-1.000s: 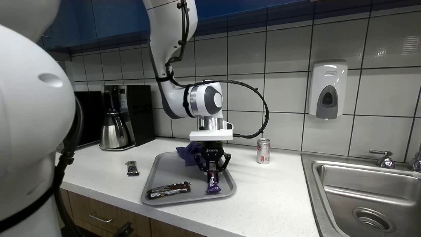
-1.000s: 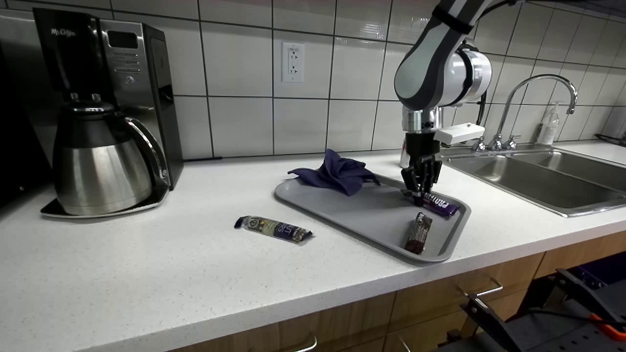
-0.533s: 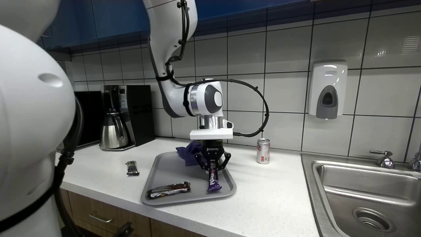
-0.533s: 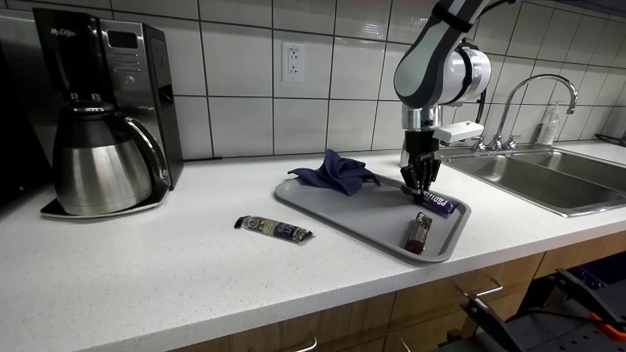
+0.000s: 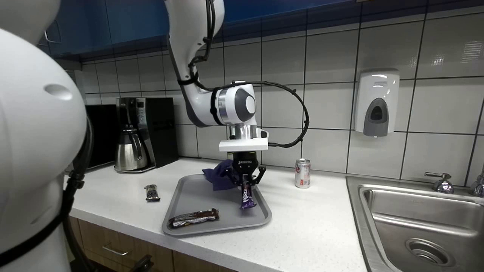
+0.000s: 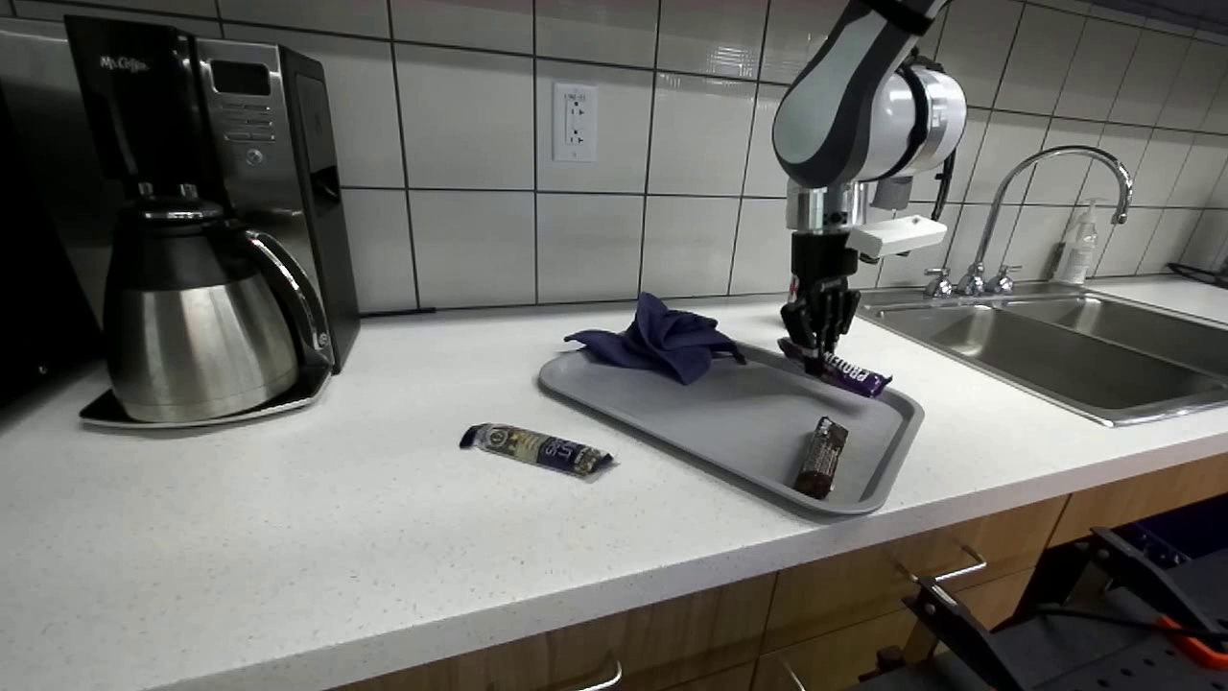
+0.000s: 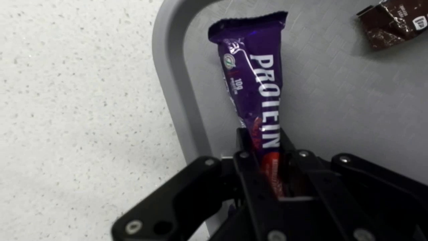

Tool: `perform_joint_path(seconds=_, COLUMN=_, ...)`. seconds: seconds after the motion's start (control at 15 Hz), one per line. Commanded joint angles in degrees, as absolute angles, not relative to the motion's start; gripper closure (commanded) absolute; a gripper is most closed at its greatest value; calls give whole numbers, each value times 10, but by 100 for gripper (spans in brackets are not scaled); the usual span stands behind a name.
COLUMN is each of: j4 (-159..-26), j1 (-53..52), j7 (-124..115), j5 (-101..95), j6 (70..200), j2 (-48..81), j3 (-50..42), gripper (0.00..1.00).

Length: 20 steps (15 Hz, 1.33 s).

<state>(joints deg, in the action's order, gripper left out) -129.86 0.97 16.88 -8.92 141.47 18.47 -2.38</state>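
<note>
My gripper is shut on a purple protein bar. In both exterior views the bar hangs slightly tilted, a little above the grey tray. In the wrist view the bar sticks out from between the fingers, and its red end is partly hidden by them. A brown bar lies on the tray near its front edge. A crumpled dark purple cloth lies at the tray's back, partly behind the gripper in an exterior view.
A small wrapped bar lies on the white counter beside the tray. A can stands near the tiled wall. A coffee maker with a steel carafe stands at one end, a steel sink at the other.
The gripper has closed on the purple bar and risen, lifting the bar off the tray. The brown bar, cloth, small bar and tray have not moved.
</note>
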Motion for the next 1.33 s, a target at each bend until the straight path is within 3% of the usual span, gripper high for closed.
perform_joint_path(seconds=0.0, j4=-1298, j1=19, j7=165, j5=-86, j6=1398, j2=159, j3=-16, gripper=95)
perform_joint_path(seconds=1.27, j4=-1282, j1=78, j7=168, j5=-101, j6=1403, j2=167, j3=-74, gripper=95)
